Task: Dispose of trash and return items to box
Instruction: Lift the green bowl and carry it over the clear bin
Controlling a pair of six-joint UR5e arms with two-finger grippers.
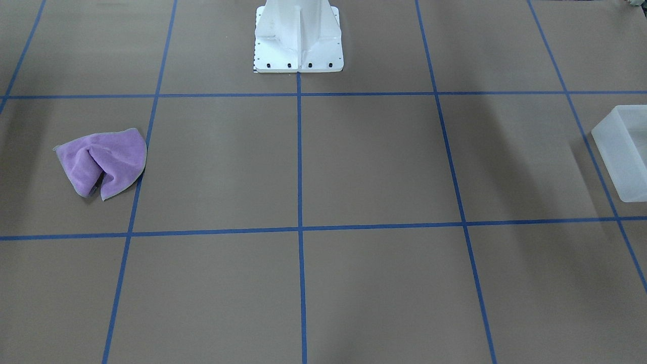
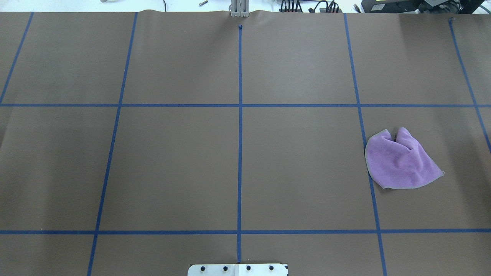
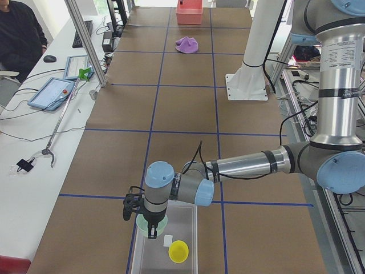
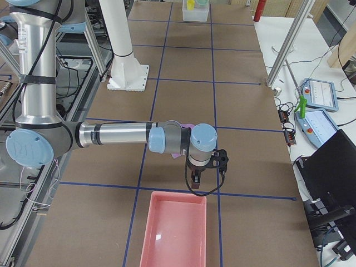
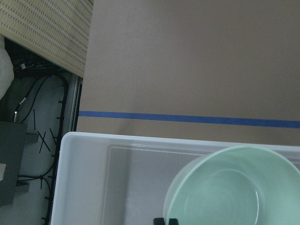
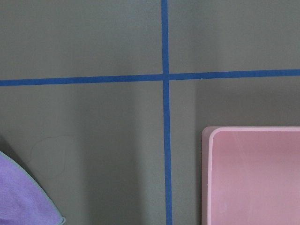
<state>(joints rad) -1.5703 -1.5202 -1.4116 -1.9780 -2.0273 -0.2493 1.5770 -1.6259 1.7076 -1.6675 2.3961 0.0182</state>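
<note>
One mint bowl [image 5: 225, 187] over box [image 5: 84, 187]

Small, round, pale green, smooth and glossy inside. It is gripped at its rim by the closed left gripper [image 3: 152, 231] and held raised above the box's end wall. Right gripper [image 4: 194, 179]: jaw width cannot be told.

The table [image 2: 172, 165] is covered in brown paper and divided into squares by blue tape [image 2: 240, 153]. A white pedestal base [image 1: 298, 38] is bolted at the middle of one long edge. On the white side bench [image 3: 23, 137] a tablet [image 3: 52, 92] is laid near a computer mouse [image 3: 50, 58], with a long reach-grabber [image 3: 57, 125] laid just beside it. A person in black [image 3: 20, 34] is seen at that bench's far end. A red cylinder [image 4: 257, 10], possibly an extinguisher, is stood by the table's far corner.
</note>
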